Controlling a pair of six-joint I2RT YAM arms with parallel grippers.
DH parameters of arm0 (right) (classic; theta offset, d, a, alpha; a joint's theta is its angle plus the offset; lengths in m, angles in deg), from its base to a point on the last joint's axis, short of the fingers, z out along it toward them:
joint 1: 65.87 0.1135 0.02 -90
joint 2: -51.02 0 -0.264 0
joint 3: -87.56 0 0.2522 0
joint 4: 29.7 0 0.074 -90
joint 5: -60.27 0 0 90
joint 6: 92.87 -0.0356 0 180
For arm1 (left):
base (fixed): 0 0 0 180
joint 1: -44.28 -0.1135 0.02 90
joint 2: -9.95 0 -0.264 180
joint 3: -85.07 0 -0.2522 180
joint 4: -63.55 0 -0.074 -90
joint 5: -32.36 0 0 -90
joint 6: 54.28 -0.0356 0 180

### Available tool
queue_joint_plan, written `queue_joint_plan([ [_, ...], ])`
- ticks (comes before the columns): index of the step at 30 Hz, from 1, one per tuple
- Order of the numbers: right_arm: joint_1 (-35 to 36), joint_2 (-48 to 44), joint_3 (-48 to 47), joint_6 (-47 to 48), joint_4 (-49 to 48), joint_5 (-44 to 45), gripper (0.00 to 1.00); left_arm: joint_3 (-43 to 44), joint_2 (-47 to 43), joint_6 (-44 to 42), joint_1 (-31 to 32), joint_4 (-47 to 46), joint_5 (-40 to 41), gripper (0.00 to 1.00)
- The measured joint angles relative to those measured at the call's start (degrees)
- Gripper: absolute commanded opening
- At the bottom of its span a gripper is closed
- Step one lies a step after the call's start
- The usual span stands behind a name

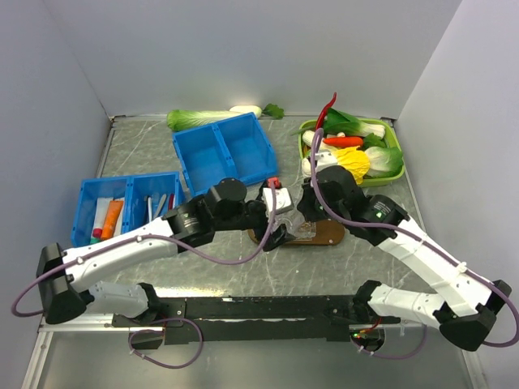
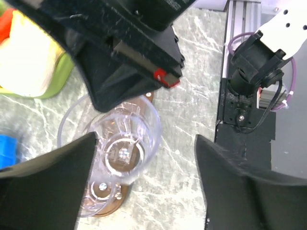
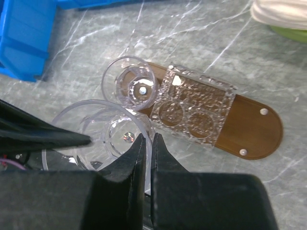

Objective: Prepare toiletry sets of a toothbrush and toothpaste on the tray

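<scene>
Above the tray (image 3: 254, 136), a clear cup (image 3: 103, 129) is up in the air, and the right hand (image 3: 147, 143) is pinching its rim. The left hand (image 2: 146, 141) has its fingers spread wide, one on each side of that cup. A second cup (image 3: 130, 86) stands mouth up on the tray's end. The tray lies flat on the surface (image 3: 192, 38), its long side running left to right in the top view.

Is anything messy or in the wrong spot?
One clear cup is held in the air above the tray, rim pinched by the right gripper. A leafy vegetable lies loose on the table, outside the green tray.
</scene>
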Motion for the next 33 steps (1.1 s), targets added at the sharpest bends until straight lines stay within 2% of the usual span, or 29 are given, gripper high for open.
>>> queue_joint_plan([
  [2, -0.24, -0.42, -0.02, 0.31, 0.02, 0.92, 0.0, -1.14, -1.79, 0.11, -0.13, -0.7, 0.0, 0.99],
  [4, -0.68, -0.92, -0.02, 0.72, 0.02, 1.81, 0.0, -2.71, -4.22, 0.39, -0.59, -1.46, -0.04, 0.97],
  [10, -3.43, -2.56, -0.15, 2.01, -0.22, 3.89, 0.0, -3.98, -7.58, 2.03, -5.16, -3.28, -1.88, 0.96],
  [14, -6.86, -4.46, -0.15, 3.1, -0.35, 3.89, 0.0, -5.38, -8.59, 5.6, -11.76, -6.1, -5.81, 0.96],
  [20, -16.9, -10.05, -0.13, 5.64, -0.48, 2.56, 0.0, -6.34, -9.75, 12.46, -22.99, -9.09, -7.91, 0.97],
  [24, -22.01, -13.64, 0.02, 7.96, -0.5, 2.69, 0.0, -6.56, -10.43, 18.45, -30.99, -10.71, -5.07, 0.96],
  [27, -24.83, -15.32, 1.9, 9.31, -0.76, 2.84, 0.0, -6.56, -10.12, 22.97, -37.07, -10.43, 0.68, 0.96],
  [33, -28.37, -16.96, 8.96, 9.97, -1.46, 2.4, 0.0, -6.58, -9.16, 25.38, -39.32, -8.66, 10.43, 0.96],
])
